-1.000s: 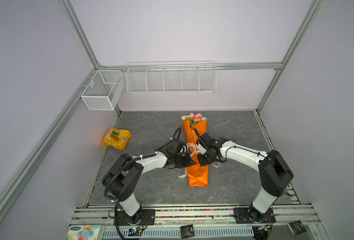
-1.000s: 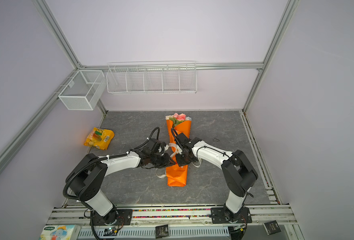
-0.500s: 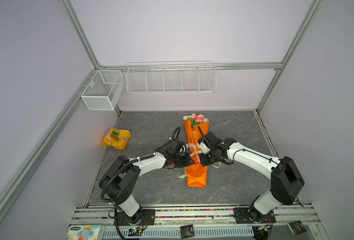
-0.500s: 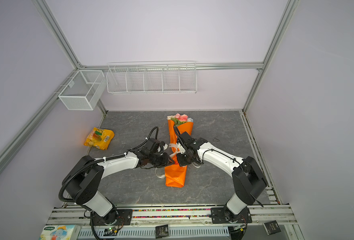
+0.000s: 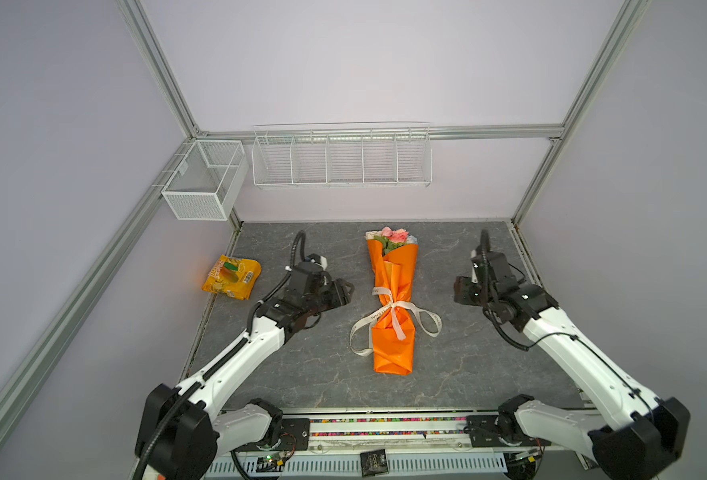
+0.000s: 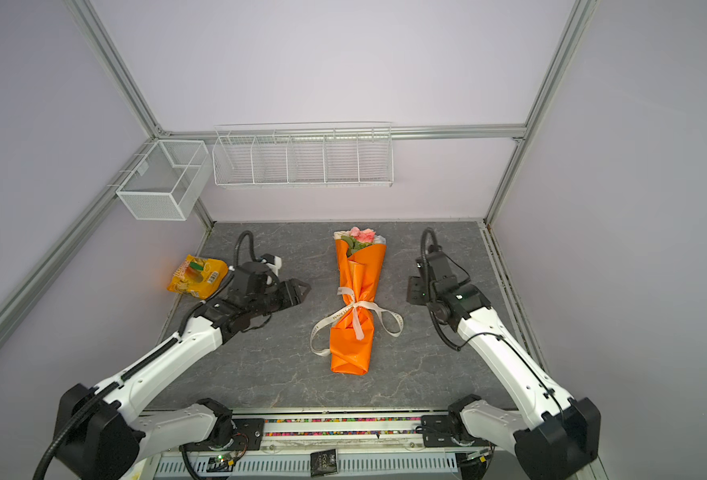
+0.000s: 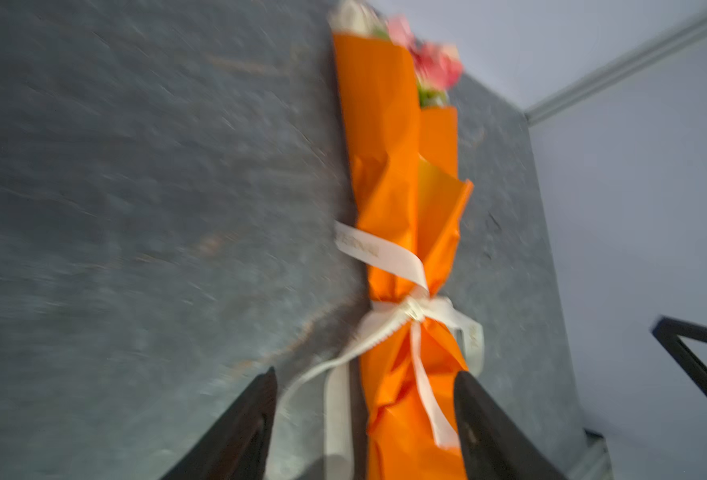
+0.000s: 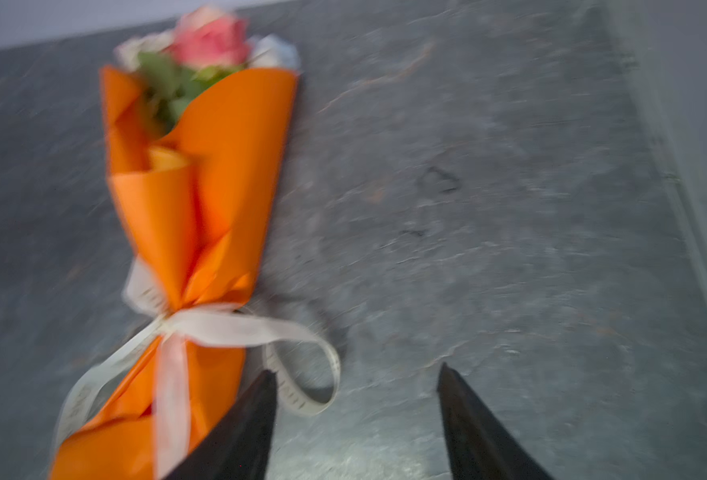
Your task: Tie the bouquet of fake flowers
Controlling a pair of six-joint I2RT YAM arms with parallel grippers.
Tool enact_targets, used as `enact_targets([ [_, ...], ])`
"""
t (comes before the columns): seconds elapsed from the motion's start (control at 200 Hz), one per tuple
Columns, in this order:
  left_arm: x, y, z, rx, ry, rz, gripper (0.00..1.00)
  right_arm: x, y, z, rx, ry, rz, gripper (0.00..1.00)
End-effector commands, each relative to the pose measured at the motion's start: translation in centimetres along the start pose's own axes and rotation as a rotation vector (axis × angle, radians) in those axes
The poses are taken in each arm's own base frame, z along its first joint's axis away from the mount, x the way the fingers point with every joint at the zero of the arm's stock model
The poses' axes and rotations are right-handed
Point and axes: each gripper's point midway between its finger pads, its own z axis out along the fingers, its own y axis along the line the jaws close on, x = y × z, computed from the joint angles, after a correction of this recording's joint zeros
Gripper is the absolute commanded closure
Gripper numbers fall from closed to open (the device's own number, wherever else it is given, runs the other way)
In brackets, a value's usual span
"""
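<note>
The bouquet of fake flowers [image 5: 392, 270] lies in the middle of the worktop [image 5: 302, 365], blooms pointing away from me, with a cream ribbon [image 5: 394, 309] knotted round its waist. It looks light, and its orange paper [image 5: 393, 349] looks crushable and slippery, so I'd judge the cinched waist the safest hold. My left gripper [image 5: 348, 291] and right gripper [image 5: 459, 291] hover low on either side, clear of it, pointing inward, jaws spread and empty.

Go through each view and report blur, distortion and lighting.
Both top views: sharp and evenly lit, wide-angle, the frame posts splaying outward, and the bouquet casting only a faint shadow. Left wrist view: motion-smeared, the ribbon print unreadable. Right wrist view: equally smeared, the rose soft and the table texture streaked.
</note>
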Motion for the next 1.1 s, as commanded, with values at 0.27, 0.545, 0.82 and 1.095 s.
enact_targets([
  [0.27, -4.2, 17.3, -2.0, -0.483, -0.185, -0.062, 0.0, 0.9, -10.9, 7.8, 0.383, -0.163, -0.064, 0.1],
  [0.545, -6.7, 21.4, -2.6, -0.734, -0.275, 0.213, 0.01, 1.2, -6.7, 12.9, 0.106, -0.268, -0.148, 0.1],
  [0.82, -7.5, 19.6, -0.3, -0.548, -0.449, 0.367, 0.01, 0.6, -3.2, 13.1, -0.096, -0.432, -0.247, 0.11],
  [1.095, -7.1, 18.1, 2.8, -0.327, -0.563, 0.442, 0.0, 0.9, -5.9, 14.3, 0.011, -0.437, -0.145, 0.11],
])
